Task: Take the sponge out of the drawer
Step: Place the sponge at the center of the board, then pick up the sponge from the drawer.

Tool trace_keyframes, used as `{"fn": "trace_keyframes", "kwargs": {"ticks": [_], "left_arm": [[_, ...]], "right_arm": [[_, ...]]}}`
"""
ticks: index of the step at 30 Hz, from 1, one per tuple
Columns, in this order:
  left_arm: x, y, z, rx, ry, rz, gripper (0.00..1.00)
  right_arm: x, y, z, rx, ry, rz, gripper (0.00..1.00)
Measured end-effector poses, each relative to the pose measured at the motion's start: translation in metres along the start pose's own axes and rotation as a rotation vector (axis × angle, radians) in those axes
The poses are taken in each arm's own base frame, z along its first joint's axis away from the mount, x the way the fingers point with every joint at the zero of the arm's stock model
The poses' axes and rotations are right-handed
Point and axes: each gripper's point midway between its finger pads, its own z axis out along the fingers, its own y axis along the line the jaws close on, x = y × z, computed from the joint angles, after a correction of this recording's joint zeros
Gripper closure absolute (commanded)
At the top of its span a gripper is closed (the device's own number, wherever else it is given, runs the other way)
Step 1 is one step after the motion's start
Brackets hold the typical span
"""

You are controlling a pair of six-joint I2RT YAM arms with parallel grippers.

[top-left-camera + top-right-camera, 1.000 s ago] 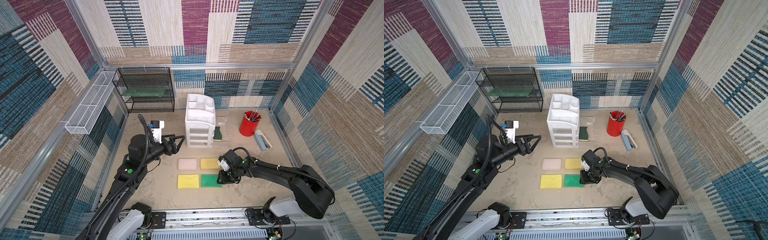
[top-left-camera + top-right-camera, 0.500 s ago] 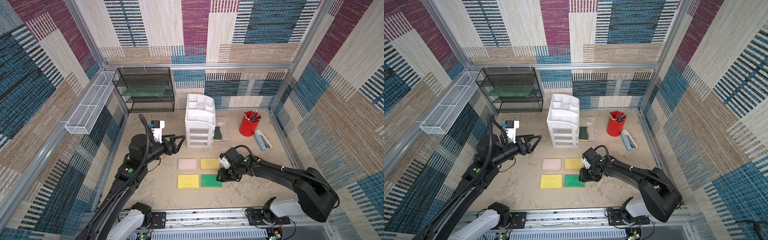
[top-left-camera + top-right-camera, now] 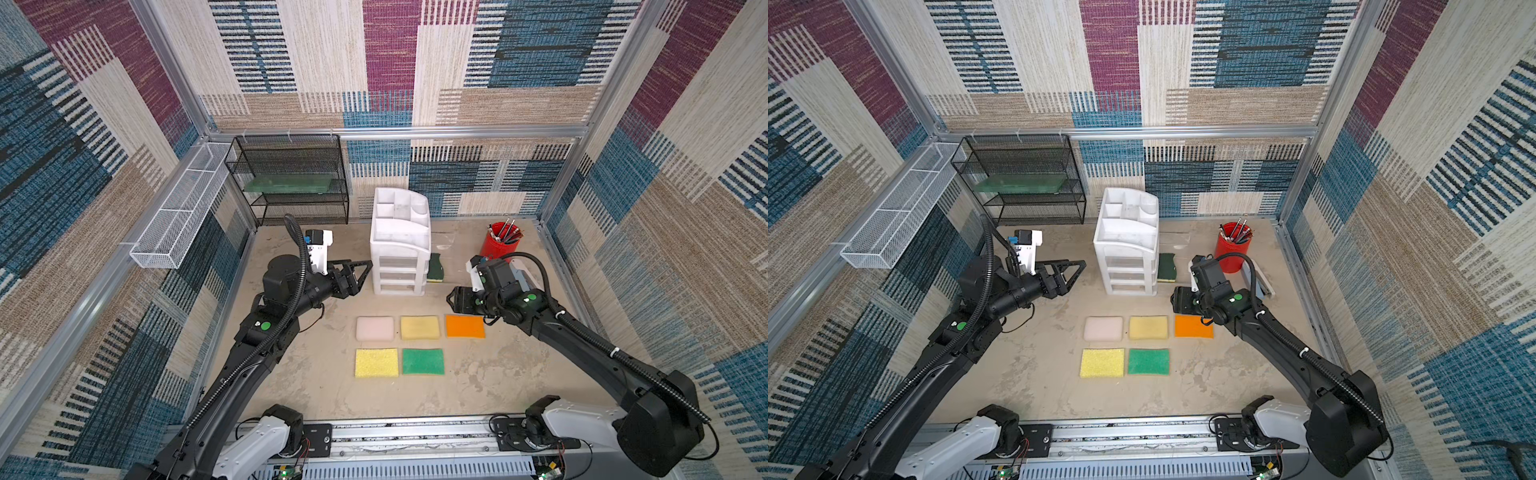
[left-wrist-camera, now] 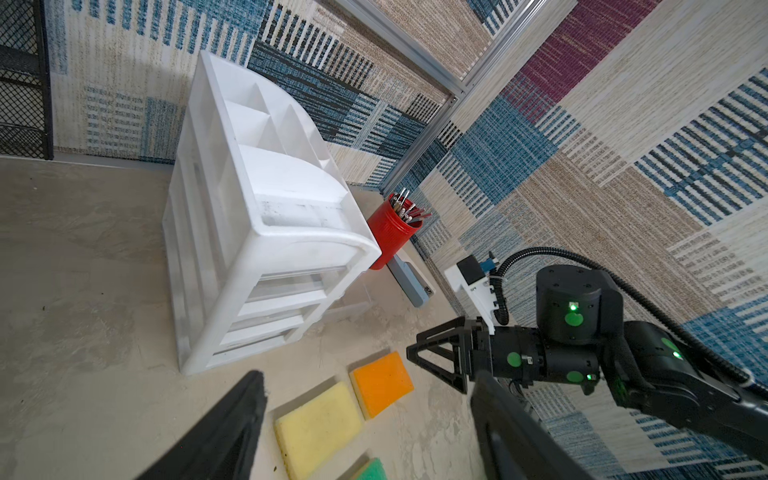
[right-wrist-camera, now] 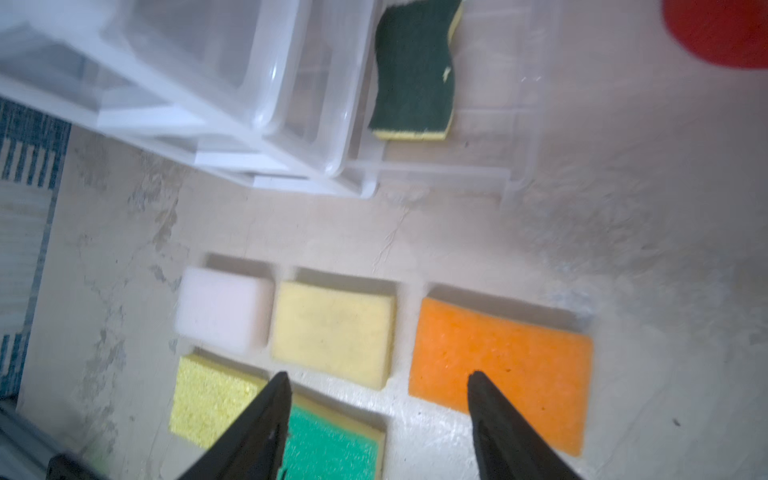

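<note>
the drawer (image 3: 400, 253) is a small white tower that stands near the back of the counter (image 3: 316, 395). one of its three see-through drawers looks pulled out to the right when seen in both top views. in the right wrist view a clear tray (image 5: 490, 137) seems to stick out by the foot of the tower, and a dark green sponge (image 5: 413, 70) with a yellow bottom lies there. that sponge is still in the pulled-out drawer.

in front of the drawer, five sponges lie flat in two rows. the pink sponge (image 3: 375, 328), the pale yellow sponge (image 3: 419, 327) and the orange sponge (image 3: 465, 326) make the row closer to the drawer. the bright yellow sponge (image 3: 376, 363) and the green sponge (image 3: 423, 361) make the row farther from it.

the right claw (image 3: 451, 300) is in front of the drawer and to one side, just by the orange sponge. its two fingers are apart and hold nothing. the left claw (image 3: 365, 266) is beside the drawer on the other side, also apart and empty.

it looks like a lot is done, since five sponges are out. what may be left is the dark green sponge by the tower. the other drawers look empty, but they are too cloudy to be sure.
</note>
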Motion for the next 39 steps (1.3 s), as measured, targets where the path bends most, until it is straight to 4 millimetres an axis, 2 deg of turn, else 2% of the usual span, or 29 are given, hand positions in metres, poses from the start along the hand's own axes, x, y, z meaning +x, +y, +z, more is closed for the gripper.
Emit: {"fn": "trace_keyframes", "kwargs": {"ticks": [2, 7, 13, 16, 20, 25, 33, 39], "left_arm": [[-0.004, 0.002, 0.003, -0.011, -0.001, 0.009, 0.19], [-0.015, 0.01, 0.017, -0.053, 0.004, 0.039, 0.19], [-0.02, 0.023, 0.032, -0.086, 0.022, 0.051, 0.2], [-0.022, 0.03, 0.036, -0.1, 0.025, 0.047, 0.19], [-0.023, 0.039, 0.038, -0.12, 0.025, 0.039, 0.19], [-0.026, 0.047, 0.039, -0.137, 0.024, 0.031, 0.2], [-0.025, 0.051, 0.042, -0.143, 0.031, 0.024, 0.2], [-0.023, 0.051, 0.043, -0.134, 0.04, 0.021, 0.2]], "right_arm": [[-0.014, -0.011, 0.003, 0.034, -0.04, 0.022, 0.31], [-0.035, -0.028, 0.023, 0.09, -0.073, 0.055, 0.32], [-0.079, -0.017, 0.056, 0.1, -0.099, 0.014, 0.39], [-0.09, -0.015, 0.076, 0.111, -0.085, -0.015, 0.43], [-0.098, -0.016, 0.1, 0.134, -0.054, -0.048, 0.5], [-0.105, -0.018, 0.13, 0.165, -0.027, -0.08, 0.52], [-0.091, -0.028, 0.167, 0.193, 0.053, -0.103, 0.51], [-0.084, -0.042, 0.183, 0.202, 0.094, -0.09, 0.51]]}}
